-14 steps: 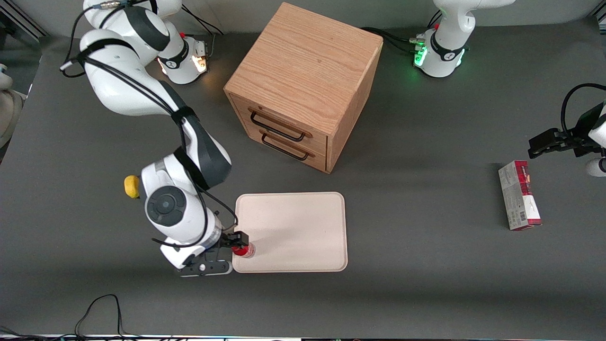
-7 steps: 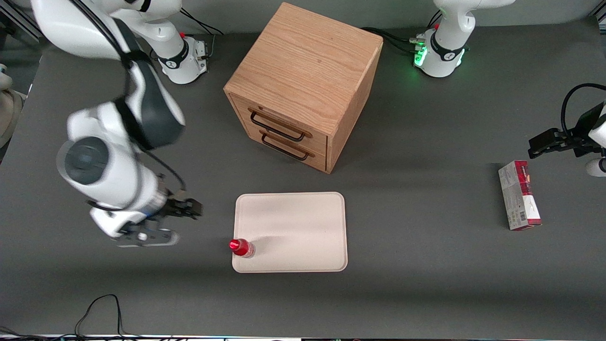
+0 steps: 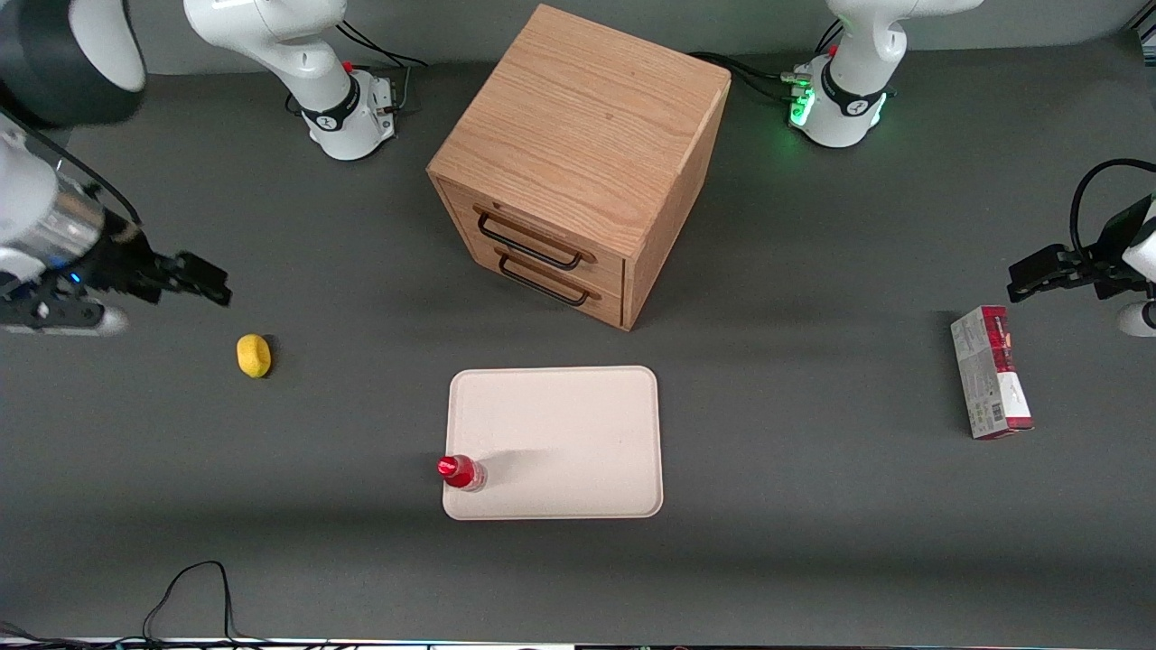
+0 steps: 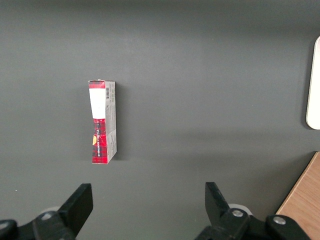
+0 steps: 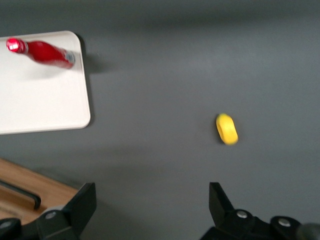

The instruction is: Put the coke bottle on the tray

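Front view: I see the coke bottle [image 3: 461, 472] upright on the tray's [image 3: 578, 433] near corner; the gripper [image 3: 203, 282], fingers spread and empty, hangs well apart, above a yellow object [image 3: 254, 355]. Right wrist view: bottle [image 5: 42, 52] on tray [image 5: 40, 100] corner.

Coke bottle [image 3: 461, 472] upright on tray [image 3: 569, 433] corner; end effector [image 3: 194, 280] open, well apart.

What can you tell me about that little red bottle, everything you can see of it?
The coke bottle is small and slim, with a red body, a shiny red cap and a clear base. It stands upright on the tray, in the corner nearest the front camera on the working arm's side, close to the rim. Nothing else touches it. The gripper is open and well away, up over the table toward the working arm's end, holding nothing.
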